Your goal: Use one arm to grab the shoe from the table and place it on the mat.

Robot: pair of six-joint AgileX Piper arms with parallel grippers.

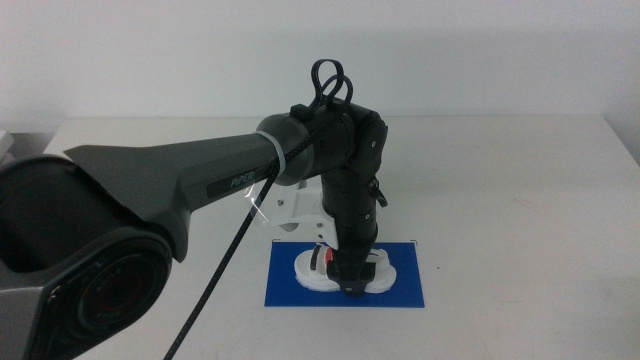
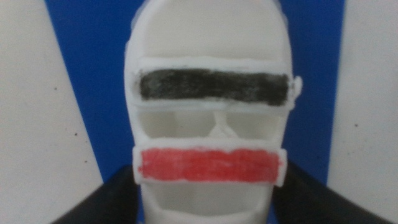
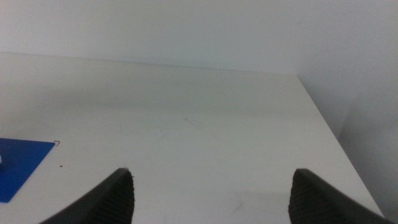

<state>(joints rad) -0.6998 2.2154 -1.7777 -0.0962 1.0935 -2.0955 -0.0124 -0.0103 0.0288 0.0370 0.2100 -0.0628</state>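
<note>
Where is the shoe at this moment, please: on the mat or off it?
On the mat: the shoe lies within the blue mat, left gripper at its sides.

The only writing I can find is a small line of pale letters on the side of the dark grey casing of the arm point(image 1: 200, 170), near the white band around it. The letters are too small and blurred to read. The shoe point(image 2: 210, 112), the mat point(image 1: 400, 285) and the surface point(image 3: 186, 118) carry no text.
</note>
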